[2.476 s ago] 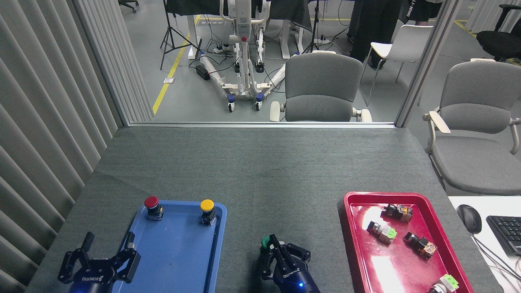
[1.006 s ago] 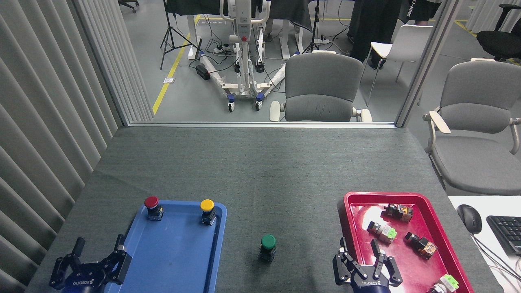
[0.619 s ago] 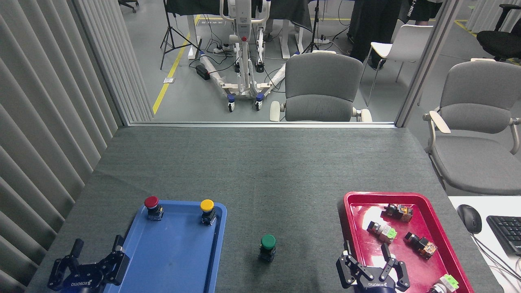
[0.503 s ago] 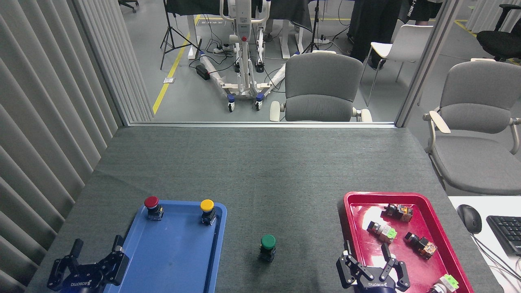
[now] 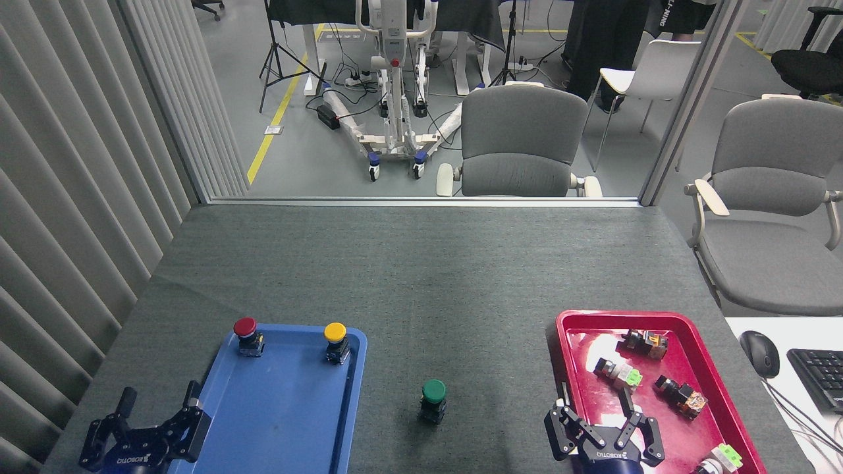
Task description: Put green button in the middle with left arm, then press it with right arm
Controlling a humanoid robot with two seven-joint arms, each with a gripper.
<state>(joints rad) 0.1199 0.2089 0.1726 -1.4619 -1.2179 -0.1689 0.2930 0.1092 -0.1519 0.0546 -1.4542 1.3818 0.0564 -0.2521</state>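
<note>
Since 2.5 s ago quite a bit has shifted: the green button was gripped between the trays back then, and now it's been let go and stands alone; the right gripper has moved off to the right, over the red tray.

Going left to right: the left arm's chunky-fingered black gripper is seen spread and empty at the near left corner of the blue plastic tray; a red-capped push button and a yellow-capped push button are left standing along that tray's far side; the small push button with a round dark-green mushroom cap is set upright on the bare dark grey woven table cloth in the middle, well apart from both trays; the right arm's thin-fingered black gripper is spread open, nothing pinched, over the near left part of the glossy red tray, which holds a few small switch parts.

Handling guess: the button looks light, rigid and a bit top-heavy, so a sideways nudge could probably tip it; no grasp should be needed, just a straight-down push on the centre of the cap, ideally with fingers pressed together.
</note>
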